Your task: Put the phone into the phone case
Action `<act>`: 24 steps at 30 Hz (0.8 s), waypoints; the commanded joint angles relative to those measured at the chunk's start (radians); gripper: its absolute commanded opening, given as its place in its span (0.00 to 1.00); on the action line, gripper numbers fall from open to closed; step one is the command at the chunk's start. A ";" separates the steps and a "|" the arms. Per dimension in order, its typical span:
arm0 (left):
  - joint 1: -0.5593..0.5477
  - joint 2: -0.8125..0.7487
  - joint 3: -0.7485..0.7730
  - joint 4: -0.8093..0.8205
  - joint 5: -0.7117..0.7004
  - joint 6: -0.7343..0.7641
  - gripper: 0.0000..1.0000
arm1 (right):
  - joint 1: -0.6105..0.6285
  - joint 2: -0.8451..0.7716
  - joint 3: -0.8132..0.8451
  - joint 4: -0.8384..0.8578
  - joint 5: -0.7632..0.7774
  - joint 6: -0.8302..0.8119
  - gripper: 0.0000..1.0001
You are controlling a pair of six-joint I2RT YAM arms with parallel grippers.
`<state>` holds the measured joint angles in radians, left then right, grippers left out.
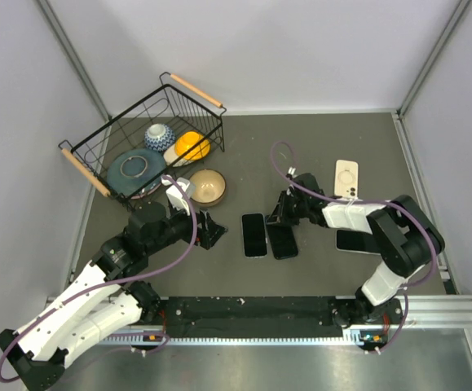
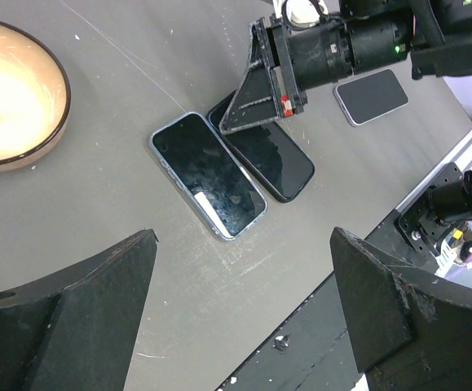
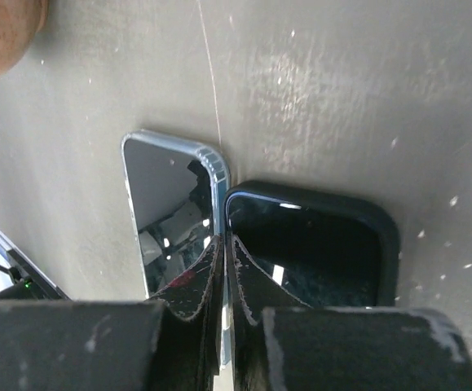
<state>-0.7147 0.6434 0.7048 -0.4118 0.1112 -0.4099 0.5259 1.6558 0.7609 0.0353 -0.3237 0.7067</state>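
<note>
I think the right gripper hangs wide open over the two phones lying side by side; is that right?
Not quite: the right gripper is shut, fingertips together, over the blue-edged phone and the black-edged phone lying side by side; the right wrist view shows it.

Robotics lab cell: bare white walls point(image 1: 301, 49), grey tabletop point(image 1: 317, 134), two cabled arms point(image 1: 97, 297) on a metal rail point(image 1: 456, 308)

Even, diffuse light from above fills the top view, with soft, short shadows under the arms and a dull sheen on the brushed metal strip point(image 1: 301, 368). In the left wrist view the bowl point(image 2: 7, 90) is blown out pale yellow, and the blue-rimmed phone point(image 2: 209, 174) carries 1 white reflection. The right wrist view shows glare on the table point(image 3: 301, 73), and the right gripper point(image 3: 223, 261) sits soft-edged near the lens.
</note>
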 commanded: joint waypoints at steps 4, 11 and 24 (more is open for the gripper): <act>0.003 -0.039 0.005 0.011 -0.015 0.008 0.93 | 0.031 -0.007 -0.153 -0.116 0.198 0.007 0.03; 0.004 -0.060 0.016 -0.011 -0.008 0.008 0.93 | 0.022 -0.099 -0.005 -0.283 0.268 -0.071 0.11; 0.004 -0.105 -0.002 -0.071 -0.219 -0.026 0.99 | -0.181 -0.626 0.015 -0.623 0.641 0.160 0.99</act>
<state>-0.7147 0.5716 0.7120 -0.5175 -0.0200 -0.4171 0.3588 1.1065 0.7547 -0.4576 0.1471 0.7715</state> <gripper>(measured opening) 0.988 0.978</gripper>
